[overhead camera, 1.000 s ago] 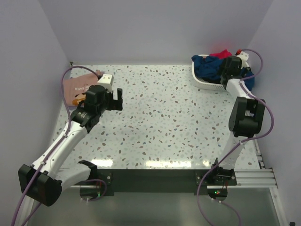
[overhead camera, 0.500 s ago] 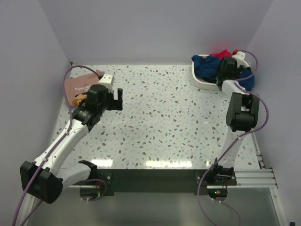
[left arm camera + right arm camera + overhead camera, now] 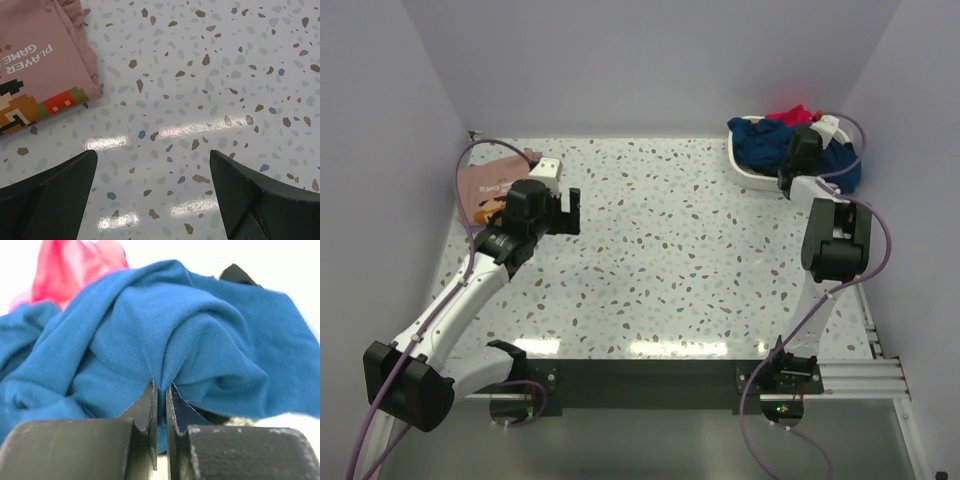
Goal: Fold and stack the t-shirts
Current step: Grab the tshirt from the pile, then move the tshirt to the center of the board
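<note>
A crumpled dark blue t-shirt (image 3: 760,140) lies in the white basket (image 3: 752,172) at the far right; in the right wrist view this blue t-shirt (image 3: 200,345) fills the frame. My right gripper (image 3: 161,390) is shut on a pinched fold of it, down in the basket (image 3: 798,160). A folded salmon-pink t-shirt (image 3: 488,185) with a pixel print lies flat at the far left, and it shows in the left wrist view as the pink t-shirt (image 3: 35,65) at top left. My left gripper (image 3: 566,211) hovers open just right of it, over bare table (image 3: 152,172).
A bright pink-red cloth (image 3: 790,114) sits at the back of the basket, also seen as red cloth (image 3: 75,267) behind the blue one. The white housing on top of my left gripper shows beside the pink shirt. Walls close in the table on three sides.
My right gripper has closed on a fold of the blue t-shirt and shifted slightly in the basket. The left arm has stayed still.
</note>
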